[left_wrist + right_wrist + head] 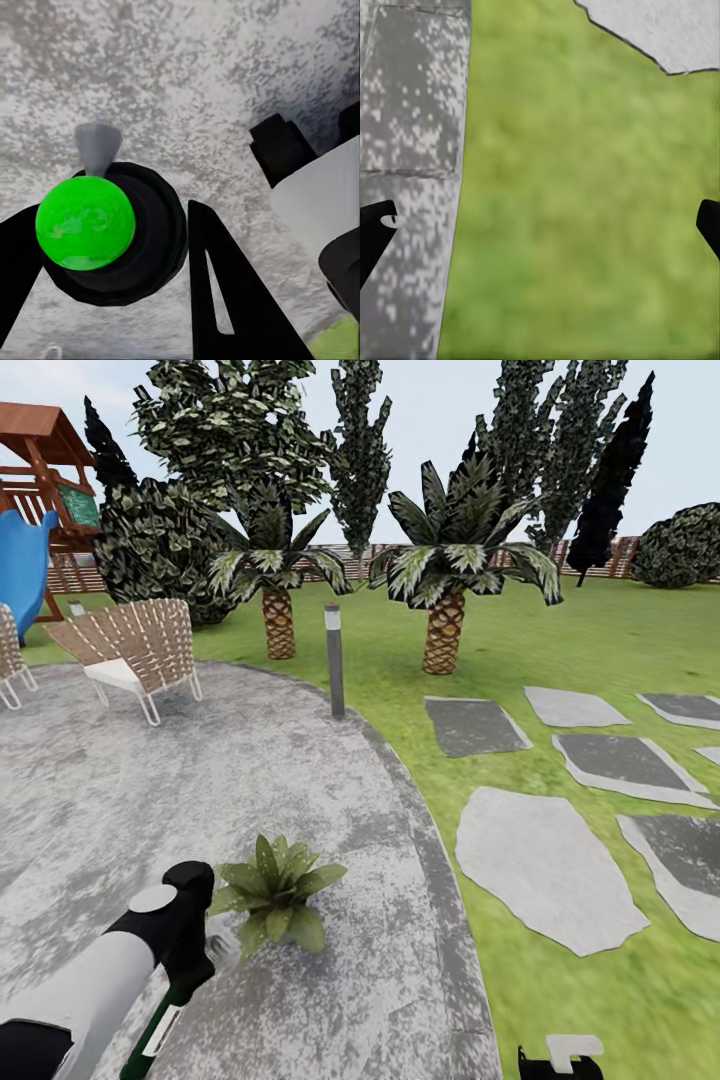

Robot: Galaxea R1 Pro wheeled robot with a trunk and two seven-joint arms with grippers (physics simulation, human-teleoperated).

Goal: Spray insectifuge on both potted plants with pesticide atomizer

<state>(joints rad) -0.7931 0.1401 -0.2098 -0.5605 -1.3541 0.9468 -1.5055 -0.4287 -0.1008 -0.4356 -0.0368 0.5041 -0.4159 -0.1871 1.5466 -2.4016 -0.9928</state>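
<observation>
Jaws closed around the green-bodied, white-labelled pesticide atomizer: in the left wrist view the left gripper has its black fingers on either side of the bottle, seen end-on, with a pale grey nozzle tip jutting past it toward the mottled grey round paved patch. In the head view the left arm enters at lower left, the bottle's green-and-white body hanging below the wrist, its long axis running down toward the frame's bottom edge. One small potted plant with broad pointed green leaves sits on the paving just right of that wrist, at lower centre; the left arm is clearly the nearer. The right gripper hangs with jaws spread wide and empty over green lawn beside the paving's edge. Counted: one atomizer, one potted plant in view, two scaly-trunked palms, one grey post, grey stepping stones at right.
</observation>
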